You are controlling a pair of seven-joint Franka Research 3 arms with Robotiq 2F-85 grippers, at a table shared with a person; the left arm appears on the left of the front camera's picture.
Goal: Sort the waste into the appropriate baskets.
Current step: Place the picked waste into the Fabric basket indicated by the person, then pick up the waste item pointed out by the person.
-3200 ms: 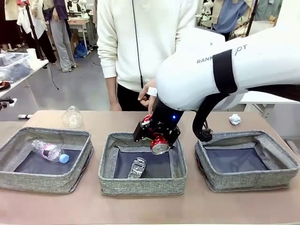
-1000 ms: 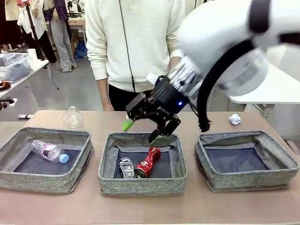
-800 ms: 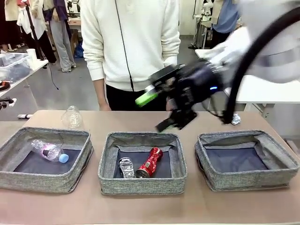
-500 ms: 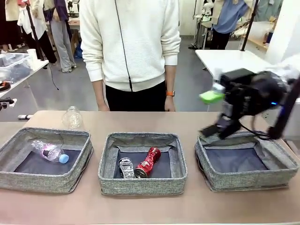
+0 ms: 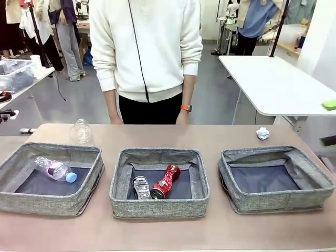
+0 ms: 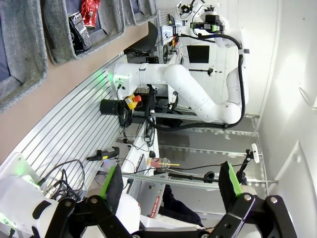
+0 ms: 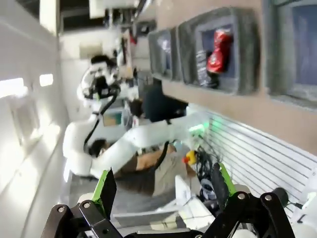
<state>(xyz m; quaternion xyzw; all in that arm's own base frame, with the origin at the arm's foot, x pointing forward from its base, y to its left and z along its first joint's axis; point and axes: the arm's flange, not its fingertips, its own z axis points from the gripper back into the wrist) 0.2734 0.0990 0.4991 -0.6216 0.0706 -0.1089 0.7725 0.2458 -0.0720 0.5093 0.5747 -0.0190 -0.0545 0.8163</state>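
Across the brown desk (image 5: 157, 134), the clear bottle (image 5: 54, 169) lay in the left basket (image 5: 47, 205), the red soda can (image 5: 166, 181) beside the crushed can (image 5: 140, 187) in the middle basket (image 5: 157, 207), and the paper ball (image 5: 262, 133) on the desk behind the right basket (image 5: 278, 202). Left end effector (image 6: 170, 178) and right end effector (image 7: 163, 183) both gaped, empty.

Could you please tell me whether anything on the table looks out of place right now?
Two pieces sit outside the baskets: the clear crumpled plastic container on the table behind the left basket, and the white paper ball behind the right basket. Neither is sorted yet.
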